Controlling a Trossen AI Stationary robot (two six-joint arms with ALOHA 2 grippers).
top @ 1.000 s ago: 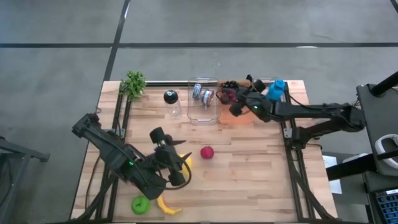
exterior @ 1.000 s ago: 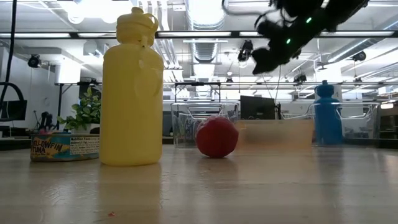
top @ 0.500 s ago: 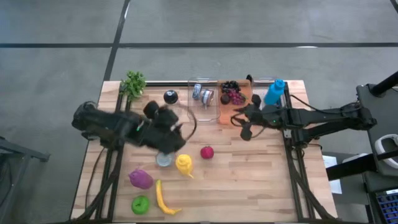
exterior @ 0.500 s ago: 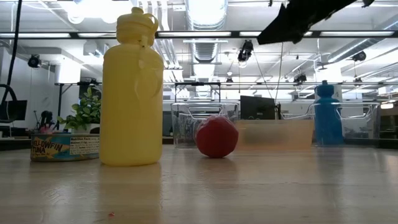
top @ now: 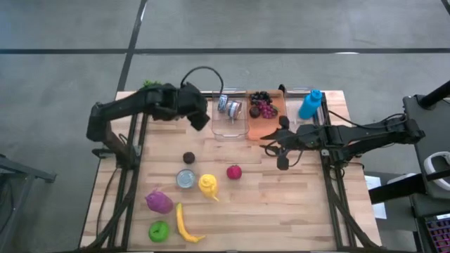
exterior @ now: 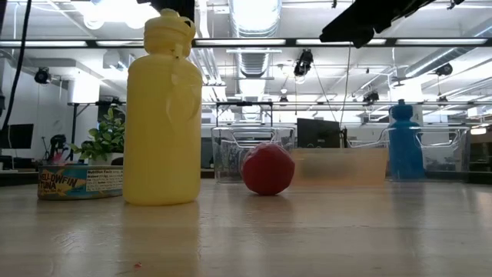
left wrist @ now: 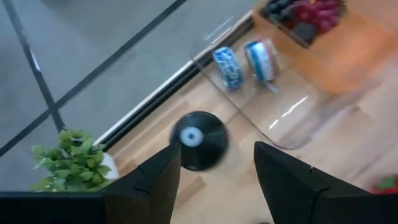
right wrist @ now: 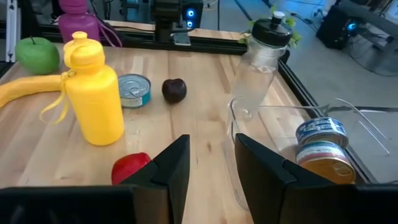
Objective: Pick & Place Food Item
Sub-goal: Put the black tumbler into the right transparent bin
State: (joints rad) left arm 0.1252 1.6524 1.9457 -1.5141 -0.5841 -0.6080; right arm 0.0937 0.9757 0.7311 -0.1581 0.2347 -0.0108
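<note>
Food item most likely next in line: red apple (top: 234, 171) on the desk (top: 295, 211) mid-centre, just right of yellow bottle (top: 207, 185), loose, nothing touching it. Dark plum (top: 188, 157) sits further left, tuna can (top: 185, 178) just near of it. Other food at near left: banana (top: 184, 225), green apple (top: 159, 230), by a purple bottle.

Right claw (top: 283, 152) hovers over the desk right of the red apple, just near the orange tray (top: 271, 128) with grapes (top: 263, 105); fingers apart, nothing between them in its wrist view. Left claw (top: 197, 112) is up at far left, beside the clear bin (top: 229, 126) holding cans, above the black-capped clear bottle (left wrist: 199, 132); fingers spread, empty.

Handling guess: red apple looks round, smooth, rigid, light, so it can roll or squirt out of a pinch. Best taken top-down across its widest middle, fingers straddling evenly. Plum is smaller and similar. Yellow bottle close by could get knocked.
</note>
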